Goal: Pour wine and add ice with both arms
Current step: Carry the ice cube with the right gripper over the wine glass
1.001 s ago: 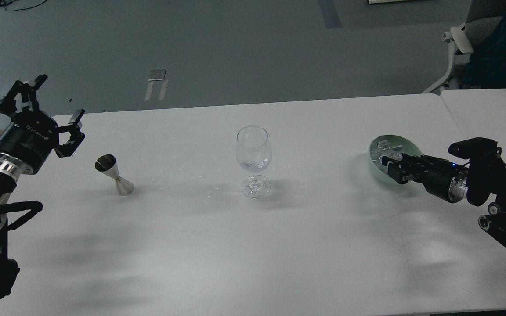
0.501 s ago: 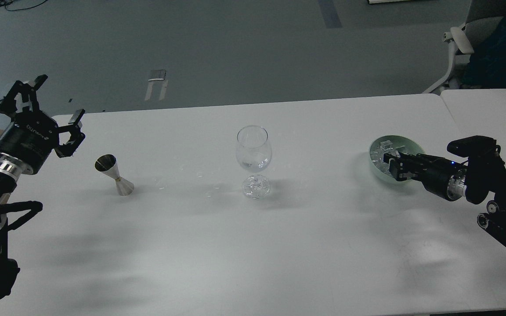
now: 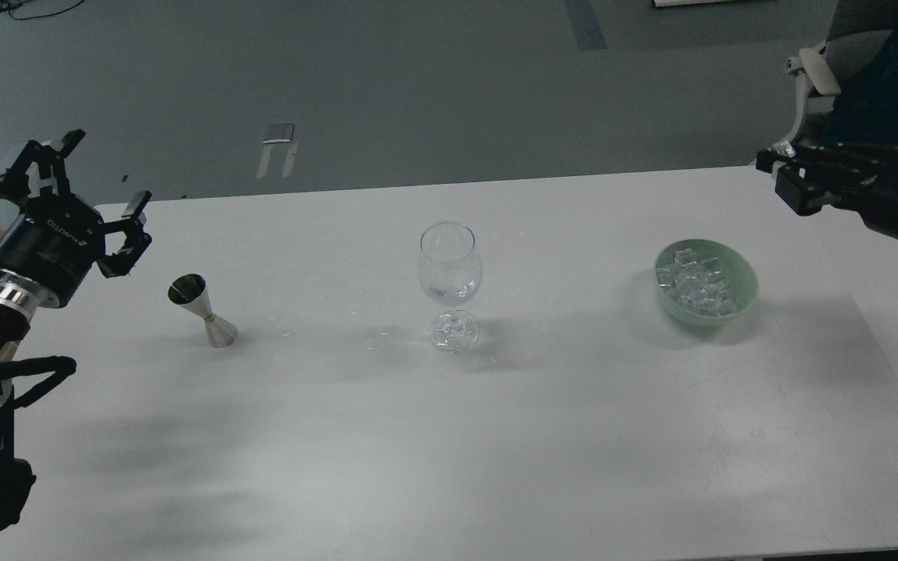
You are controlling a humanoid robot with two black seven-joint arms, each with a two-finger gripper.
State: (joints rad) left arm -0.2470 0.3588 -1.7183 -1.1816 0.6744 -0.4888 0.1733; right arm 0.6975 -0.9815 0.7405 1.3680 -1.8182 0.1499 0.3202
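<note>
White table (image 3: 449,436), one scene, two-arm pouring job part-way through by the look of it. Item: stemmed wine glass (image 3: 450,269), standing upright near the table's middle, appearing to be holding a small amount of clear wine (image 3: 449,294) low in its bowl; no cubes are showing inside it, so the pour is judged done and the icing not yet done. Item: steel jigger (image 3: 203,310), standing tilted on the table to the left of the glass, well apart from it and touching neither gripper; whether any liquid is sitting in it cannot be told. Item: pale green bowl (image 3: 744,294), resting to the right of the glass, carrying a heap of clear ice (image 3: 696,282) cubes. Item: left gripper (image 3: 67,187), hovering off the table's left end above and left of the jigger, its fingers spreading wide and holding nothing. Item: right gripper (image 3: 776,167), hanging high at the right edge, up and to the right of the bowl and apart from it; its fingers are closed, gripping an ice cube. Remaining work, as judged: getting ice from the bowl into the glass, which is looking like the right arm's part.
</note>
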